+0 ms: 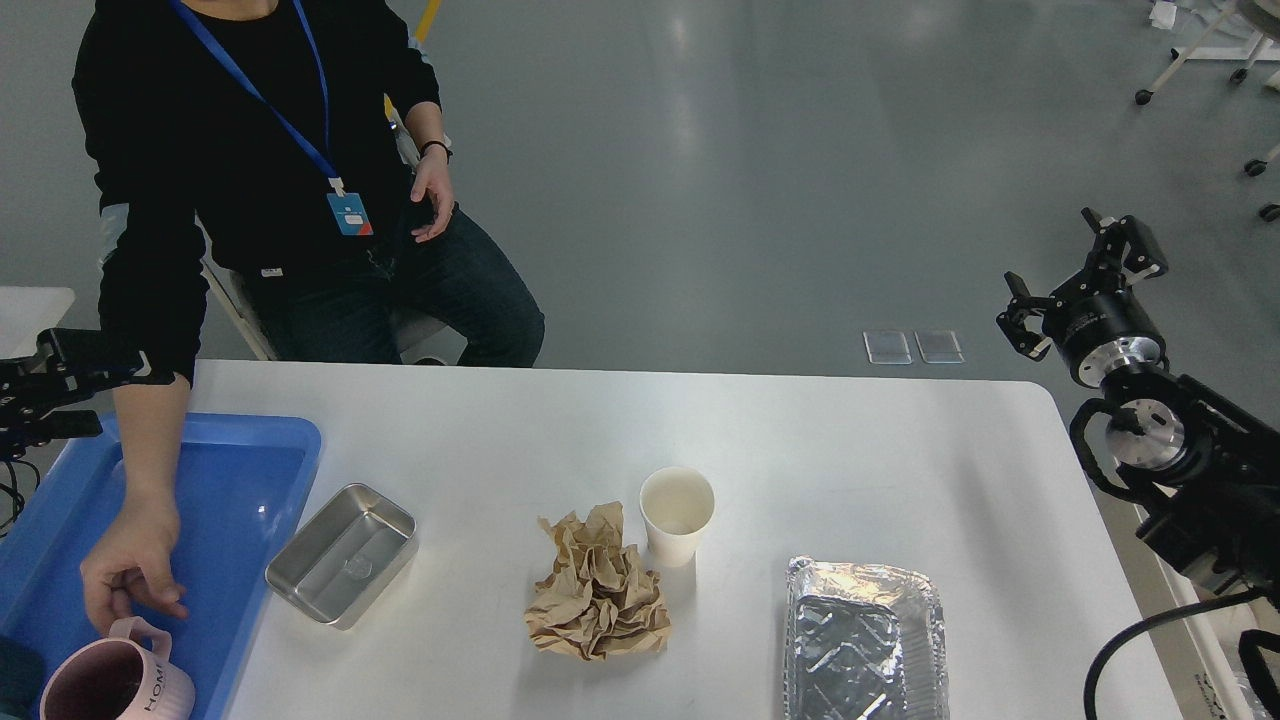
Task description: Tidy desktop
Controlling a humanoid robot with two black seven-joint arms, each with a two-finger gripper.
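Observation:
The desktop (820, 450) is a large white table. On it lie a crumpled brown paper ball (597, 588), a white paper cup (677, 515) just behind the ball, a foil tray (866, 640) at the front right, and a small steel tin (341, 567). My right gripper (1082, 275) hangs open and empty beyond the table's right edge. My left gripper (95, 397) shows at the far left above the blue tray's back corner, its two fingers apart with nothing between them.
A blue tray (230, 500) fills the front left. A pink mug (115, 688) stands upright at its near edge, with a person's hand (130, 570) just above the handle. The person sits behind the table's left side, an arm reaching over the tray.

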